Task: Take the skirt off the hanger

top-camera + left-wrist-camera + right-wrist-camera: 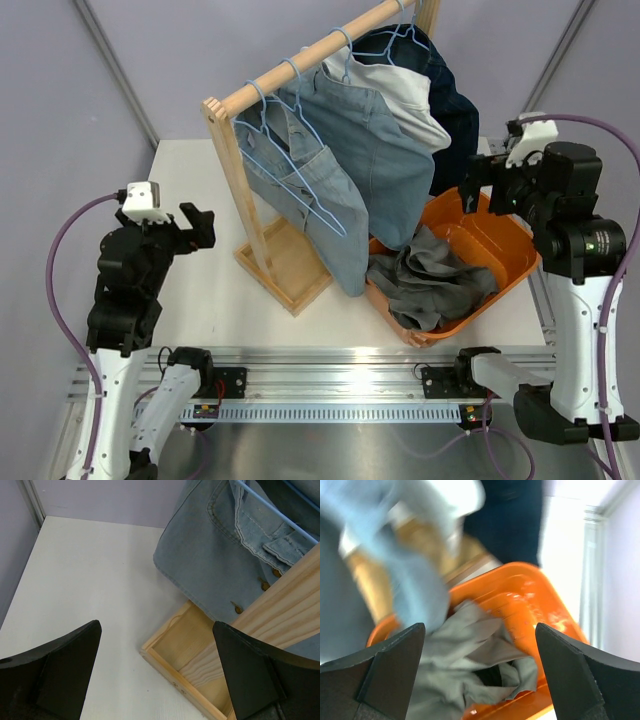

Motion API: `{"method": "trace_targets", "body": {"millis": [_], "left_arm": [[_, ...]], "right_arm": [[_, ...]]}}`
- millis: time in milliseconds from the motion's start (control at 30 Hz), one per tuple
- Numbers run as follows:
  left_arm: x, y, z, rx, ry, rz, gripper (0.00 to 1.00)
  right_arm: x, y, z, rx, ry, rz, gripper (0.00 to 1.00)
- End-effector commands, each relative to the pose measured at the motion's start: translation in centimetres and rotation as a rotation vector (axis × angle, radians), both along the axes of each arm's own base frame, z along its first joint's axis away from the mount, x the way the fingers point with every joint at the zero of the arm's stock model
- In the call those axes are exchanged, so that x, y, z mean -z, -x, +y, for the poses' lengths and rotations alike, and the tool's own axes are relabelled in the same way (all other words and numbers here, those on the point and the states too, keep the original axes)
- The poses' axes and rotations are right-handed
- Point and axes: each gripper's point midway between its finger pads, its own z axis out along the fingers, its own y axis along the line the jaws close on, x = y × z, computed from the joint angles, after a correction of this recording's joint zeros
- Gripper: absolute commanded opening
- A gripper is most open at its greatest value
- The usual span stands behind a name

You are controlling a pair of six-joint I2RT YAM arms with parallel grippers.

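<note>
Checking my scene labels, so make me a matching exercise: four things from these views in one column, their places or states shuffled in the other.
Things:
1. grey skirt
2. light denim garment
3. left gripper
4. orange tub

States:
A. hanging from the wooden rail
B. open, over the white table
C. crumpled inside the tub
D. standing on the table beside the rack's base

Pairs: 1-C, 2-A, 3-B, 4-D

White table (200, 295), wooden rack base (287, 266), orange tub (512, 240)
</note>
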Motion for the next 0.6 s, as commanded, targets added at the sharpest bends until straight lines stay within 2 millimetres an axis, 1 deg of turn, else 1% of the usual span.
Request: {"method": "trace_targets", "body": {"millis": [0,33,133,300,367,467,500,567], "left_arm": [[-2.8,0.0,-0.6,0.02,0.046,-0.074,0.99],[-2.9,0.0,-0.6,0.019,0.05,-0.075,0.99],[-3.3,-0.2,-0.7,0.02,0.058,-0.078,0.99],[-3.6,-0.8,-0.7,0.018,0.064,-0.074,0.99],[-3.7,-0.9,-1.2,0.04,0.07,-0.073,0.99],[-3.5,-1.0,-1.3,0.041,0.074,-0.069,0.99],[-3.5,-1.1,-1.2,0.039,0.077,-0.069,0.99],[-3.4,-1.2,-1.3,0.039,0.08,-0.067,0.99]], "right_arm": [[-4.4,-1.3,-4.3,0.342,-0.086,-0.134,0.99],[-4.8,-1.4,-5.3,0.404,-0.088,-0.148,0.99],[-5.5,-1.7,-6.3,0.488,-0.116,-0.177,0.99],[-5.5,-2.1,-6.5,0.51,-0.13,-0.178,1.0],[-5.5,-2.1,-6.4,0.504,-0.133,-0.18,0.99],[-4.8,-2.6,-6.5,0.498,-0.109,-0.172,1.0],[-3.9,-3.0,-6.4,0.494,-0.094,-0.151,1.0],[-2.6,-3.6,-7.2,0.531,-0.055,-0.117,1.0]]}}
